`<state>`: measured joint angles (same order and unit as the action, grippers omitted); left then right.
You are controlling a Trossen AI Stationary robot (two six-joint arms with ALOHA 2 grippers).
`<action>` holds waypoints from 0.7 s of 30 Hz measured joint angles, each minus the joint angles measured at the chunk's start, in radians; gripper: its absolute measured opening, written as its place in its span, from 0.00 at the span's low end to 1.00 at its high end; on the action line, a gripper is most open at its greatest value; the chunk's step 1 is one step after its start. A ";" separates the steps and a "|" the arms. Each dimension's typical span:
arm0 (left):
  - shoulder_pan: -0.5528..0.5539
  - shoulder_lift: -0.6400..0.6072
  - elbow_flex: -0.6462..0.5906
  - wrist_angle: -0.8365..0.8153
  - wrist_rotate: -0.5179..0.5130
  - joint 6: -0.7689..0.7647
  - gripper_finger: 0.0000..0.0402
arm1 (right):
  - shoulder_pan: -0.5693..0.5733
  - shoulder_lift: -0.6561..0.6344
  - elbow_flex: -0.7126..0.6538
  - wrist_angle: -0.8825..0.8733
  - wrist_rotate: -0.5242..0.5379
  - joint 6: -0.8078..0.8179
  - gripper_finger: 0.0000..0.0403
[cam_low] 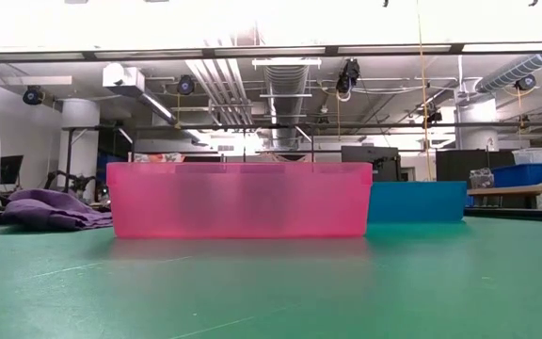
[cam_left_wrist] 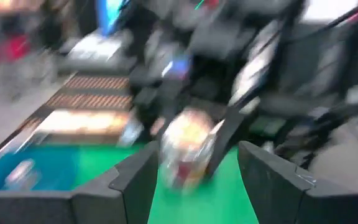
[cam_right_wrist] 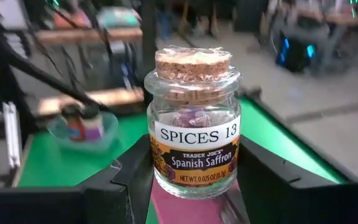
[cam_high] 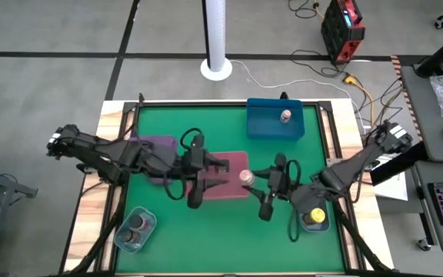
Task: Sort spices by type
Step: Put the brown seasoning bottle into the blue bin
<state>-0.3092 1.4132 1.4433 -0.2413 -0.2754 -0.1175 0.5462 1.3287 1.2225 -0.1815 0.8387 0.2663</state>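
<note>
Step in hand, as judged: handover or placement of the saffron jar [cam_right_wrist: 192, 124], a cork-topped glass jar labelled "Spices 13, Spanish Saffron".

- Right gripper [cam_high: 266, 187]: fingers closed on the jar's lower body, jar upright, over the 3 o'clock edge of the pink tray [cam_high: 237, 163] at table centre.
- Left gripper [cam_high: 215, 166]: just beside, at 9 o'clock of the jar, over the same tray. Fingers [cam_left_wrist: 135, 180] part open, nothing between them; jar ahead of the gap.

For a clean result:
- Keep the jar vertical; glass body, loose-looking cork.
- Grip below the shoulder, on the label band.
- Release only with the base seated or the other fingers firmly closed.
- Match to the like jar before release.

Containers:
- Blue tray [cam_high: 264, 127], 12 o'clock: one pale-topped jar [cam_high: 285, 116], probably the saffron jar's pair; too small to confirm.
- Clear tray [cam_high: 146, 219], 7 o'clock: two dark shakers [cam_high: 134, 229].
- Tray at 4 o'clock, mostly hidden under the right arm: a yellow-capped jar [cam_high: 315, 216].
- Pink tray: contents hidden by the arms.
- Purple cloth [cam_high: 158, 145], 9 o'clock of the pink tray.
</note>
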 joint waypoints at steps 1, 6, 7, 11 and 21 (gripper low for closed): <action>0.000 0.004 0.000 0.059 0.036 0.016 0.51 | 0.005 0.001 -0.012 0.067 0.000 -0.044 0.45; 0.002 0.025 0.000 0.133 0.050 0.024 0.51 | 0.019 0.010 -0.021 0.275 0.000 -0.205 0.45; 0.003 0.028 0.000 0.134 0.048 0.015 0.51 | 0.019 0.010 -0.019 0.286 -0.004 -0.211 0.45; 0.007 0.039 0.000 0.136 0.047 -0.008 0.51 | 0.019 0.008 -0.018 0.292 -0.005 -0.233 0.45; 0.012 0.112 -0.002 0.235 0.050 0.035 0.61 | 0.016 0.009 -0.018 0.304 -0.007 -0.254 0.45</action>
<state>-0.2972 1.5254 1.4414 -0.0068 -0.2257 -0.0825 0.5625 1.3373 1.2049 0.1220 0.8314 0.0127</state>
